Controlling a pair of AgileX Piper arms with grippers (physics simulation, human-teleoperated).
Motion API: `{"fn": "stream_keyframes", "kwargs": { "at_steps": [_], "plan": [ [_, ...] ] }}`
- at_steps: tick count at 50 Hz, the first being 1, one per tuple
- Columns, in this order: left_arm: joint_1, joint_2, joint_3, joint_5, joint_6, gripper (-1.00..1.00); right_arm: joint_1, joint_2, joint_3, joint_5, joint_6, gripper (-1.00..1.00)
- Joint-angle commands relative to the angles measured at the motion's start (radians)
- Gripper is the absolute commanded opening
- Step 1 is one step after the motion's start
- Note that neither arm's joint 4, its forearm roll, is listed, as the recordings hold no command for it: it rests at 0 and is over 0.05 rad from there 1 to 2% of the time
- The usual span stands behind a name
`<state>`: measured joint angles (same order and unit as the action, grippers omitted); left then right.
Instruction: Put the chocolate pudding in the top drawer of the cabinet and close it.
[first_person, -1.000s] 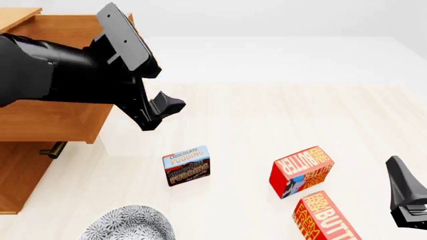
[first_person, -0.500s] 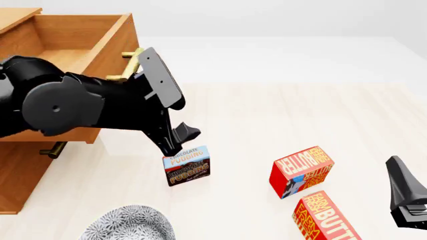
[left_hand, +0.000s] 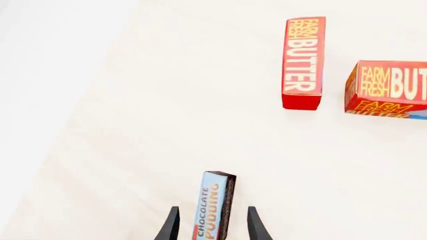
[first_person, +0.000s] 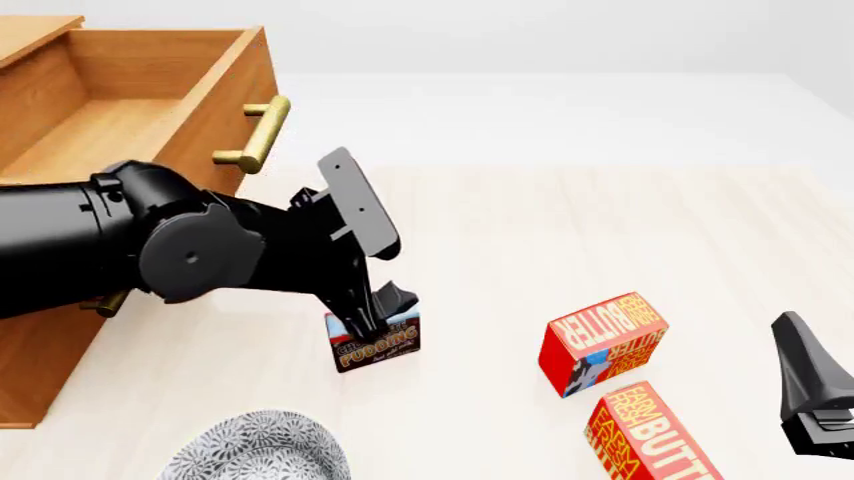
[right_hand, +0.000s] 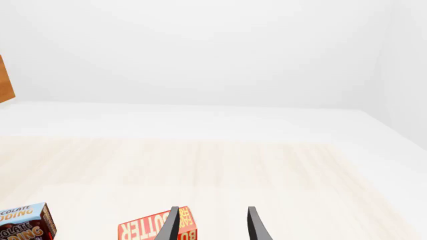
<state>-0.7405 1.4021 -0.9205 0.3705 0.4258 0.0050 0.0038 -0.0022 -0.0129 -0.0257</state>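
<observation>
The pudding (first_person: 378, 341) is stood on edge on the table (first_person: 561, 230), toward its near edge, below the left gripper (left_hand: 213, 226), whose jaws are held apart above it, unclamped. The top drawer (first_person: 147, 110) is seen pulled out of the cabinet (first_person: 40, 340) at the left edge. Two butter boxes (first_person: 603, 340) are set nearer the right gripper (right_hand: 213, 224), jaws apart.

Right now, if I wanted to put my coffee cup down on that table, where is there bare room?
The widest bare stretch of table lies beyond the two butter boxes, right of the open top drawer. The drawer's own floor looks bare too. It is crowded nearer the arms: the left hand hovers over the chocolate pudding, with a patterned plate just below.
</observation>
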Motion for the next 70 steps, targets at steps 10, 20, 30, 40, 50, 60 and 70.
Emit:
{"fn": "stream_keyframes", "kwargs": {
  "at_steps": [10,20,30,40,50,60,70],
  "plan": [
    [0.043,0.091,0.045,-0.09,0.018,1.0,-0.001,-0.001,0.0,0.002,0.004,1.0],
    [0.07,0.106,0.05,-0.116,0.032,1.0,-0.001,-0.001,0.0,0.002,0.003,1.0],
    [0.068,0.154,0.042,-0.136,0.01,1.0,-0.001,-0.001,0.0,0.002,0.003,1.0],
    [0.041,0.176,0.014,-0.125,-0.026,1.0,-0.001,-0.001,0.0,0.002,0.004,1.0],
    [0.058,0.189,0.021,-0.144,-0.007,1.0,-0.001,-0.001,0.0,0.002,0.004,1.0],
    [0.061,0.216,0.05,-0.182,-0.022,1.0,-0.001,-0.001,0.0,0.002,0.004,1.0],
    [0.065,0.247,0.06,-0.21,-0.024,1.0,0.0,-0.001,0.0,0.002,0.003,1.0]
  ]
}}
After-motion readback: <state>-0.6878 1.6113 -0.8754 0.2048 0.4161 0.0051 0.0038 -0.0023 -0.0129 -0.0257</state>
